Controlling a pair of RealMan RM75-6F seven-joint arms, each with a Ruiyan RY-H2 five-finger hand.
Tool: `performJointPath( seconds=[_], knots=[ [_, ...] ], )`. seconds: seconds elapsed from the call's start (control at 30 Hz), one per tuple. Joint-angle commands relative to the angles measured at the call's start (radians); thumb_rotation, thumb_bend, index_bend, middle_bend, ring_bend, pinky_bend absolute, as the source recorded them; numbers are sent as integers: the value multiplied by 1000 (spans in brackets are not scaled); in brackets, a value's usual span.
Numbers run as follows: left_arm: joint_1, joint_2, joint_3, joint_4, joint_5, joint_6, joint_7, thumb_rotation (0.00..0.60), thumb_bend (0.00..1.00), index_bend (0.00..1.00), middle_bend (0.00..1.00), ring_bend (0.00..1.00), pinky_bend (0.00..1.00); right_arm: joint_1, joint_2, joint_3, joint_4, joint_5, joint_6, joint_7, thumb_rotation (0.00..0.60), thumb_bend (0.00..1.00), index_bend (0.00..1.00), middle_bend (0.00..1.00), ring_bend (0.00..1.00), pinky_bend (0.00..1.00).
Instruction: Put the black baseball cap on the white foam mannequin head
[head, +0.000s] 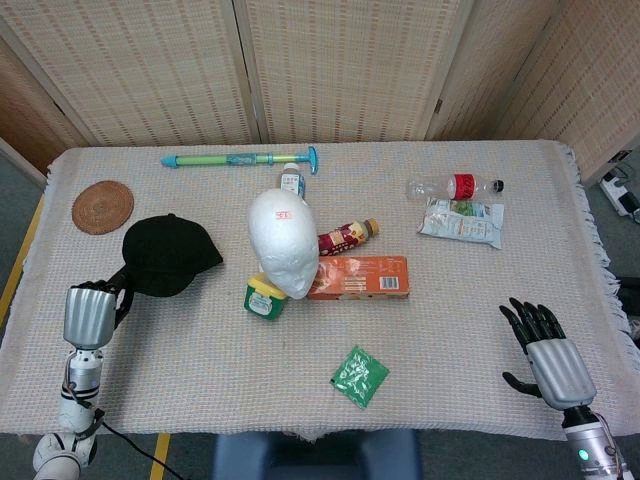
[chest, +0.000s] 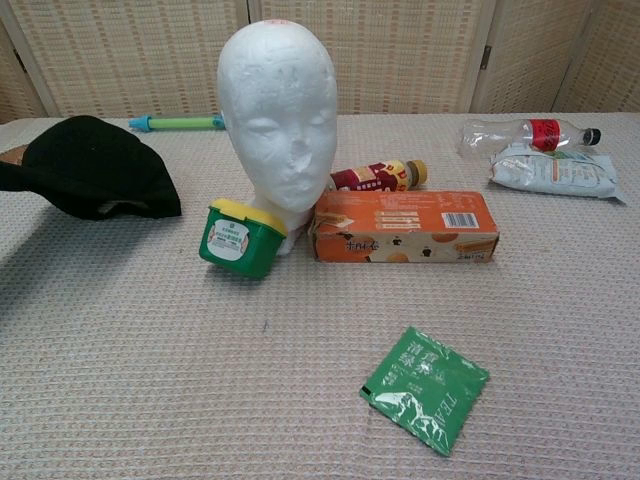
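The black baseball cap (head: 172, 255) hangs left of the white foam mannequin head (head: 282, 243), which stands upright mid-table facing me. My left hand (head: 92, 305) grips the cap's near-left edge at the table's left side. In the chest view the cap (chest: 95, 165) appears lifted off the cloth, with a shadow below it, about level with the mannequin head's (chest: 280, 120) chin; the left hand itself is out of that view. My right hand (head: 545, 350) hovers at the near right corner, its fingers spread and holding nothing.
A green tub (head: 264, 297) and an orange box (head: 360, 277) sit against the head's base, a brown bottle (head: 347, 236) behind them. A green tea packet (head: 359, 376) lies near the front. A woven coaster (head: 102, 206), toy water gun (head: 240, 159), plastic bottle (head: 452, 187) and snack bag (head: 461, 221) lie further back.
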Motion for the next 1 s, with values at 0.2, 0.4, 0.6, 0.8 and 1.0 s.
performJointPath(
  seconds=[0.2,0.4,0.6,0.8,1.0],
  knots=[
    [-122,91,-74,-36,-53,105,-2,600,513,694,1000,932,1000,-2,7,-3,-3,-11,9,14,600,111,0,0,0,0],
    [-224,172,-136,-105,-89,159,17,600,522,694,1000,932,1000,-6,11,-11,-8,-26,16,18,600,111,0,0,0,0],
    [-336,255,-197,-230,-111,176,82,600,527,694,1000,933,1000,-11,17,-17,-15,-41,27,23,600,111,0,0,0,0],
    [-442,314,-231,-382,-98,166,212,600,537,693,1000,933,1000,-11,27,-16,-18,-42,30,42,600,111,0,0,0,0],
    [-525,335,-252,-504,-77,135,332,600,541,693,1000,934,1000,-5,39,-10,-17,-38,26,69,600,111,0,0,0,0]
  ],
)
